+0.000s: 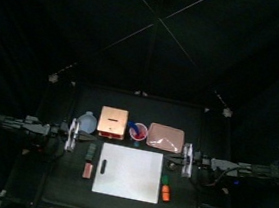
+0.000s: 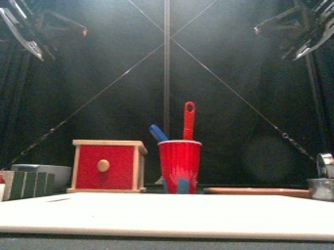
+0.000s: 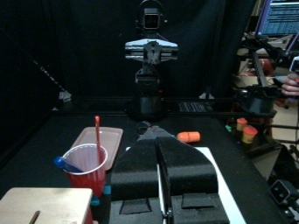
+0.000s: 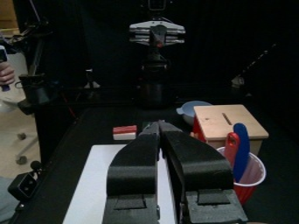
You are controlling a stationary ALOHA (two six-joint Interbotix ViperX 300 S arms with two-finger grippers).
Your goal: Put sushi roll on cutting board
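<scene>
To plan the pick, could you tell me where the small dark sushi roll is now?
In the top view, the small dark sushi roll lies just left of the white rectangular cutting board, beside the reddish-brown piece.

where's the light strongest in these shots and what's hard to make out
Top view: the white cutting board is the brightest patch, the curtains around it nearly black, and the sushi roll barely stands out from the table. Front view: a pale glow spreads behind the red cup; the board's near edge is a soft blur. Wrist views: each shut tool is a dark shape against the board.
</scene>
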